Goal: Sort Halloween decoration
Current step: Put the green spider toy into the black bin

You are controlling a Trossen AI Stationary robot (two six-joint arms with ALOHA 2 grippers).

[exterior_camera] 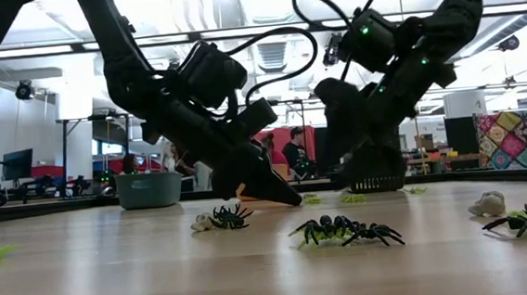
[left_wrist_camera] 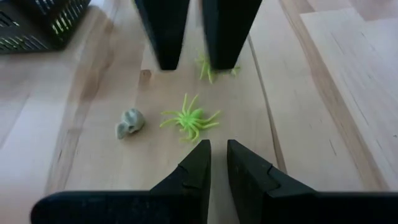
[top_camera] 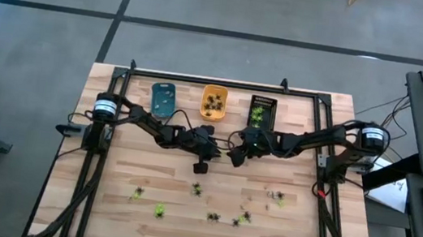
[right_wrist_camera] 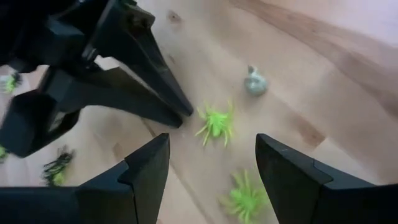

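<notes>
Black spiders lay nearest on the wooden table, left gripper nearly closed and empty beside a yellow-green spider, right gripper spread wide above it, more figures scattered across the table's near half.

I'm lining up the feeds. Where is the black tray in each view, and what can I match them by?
High view: black tray at the table's far edge, on the right arm's side.
Low view: right of centre, behind the right arm.
Left wrist view: partly cut off, beyond the other arm's fingers.
Right wrist view: not in it.
Landmark: the open right gripper, in every view.
</notes>
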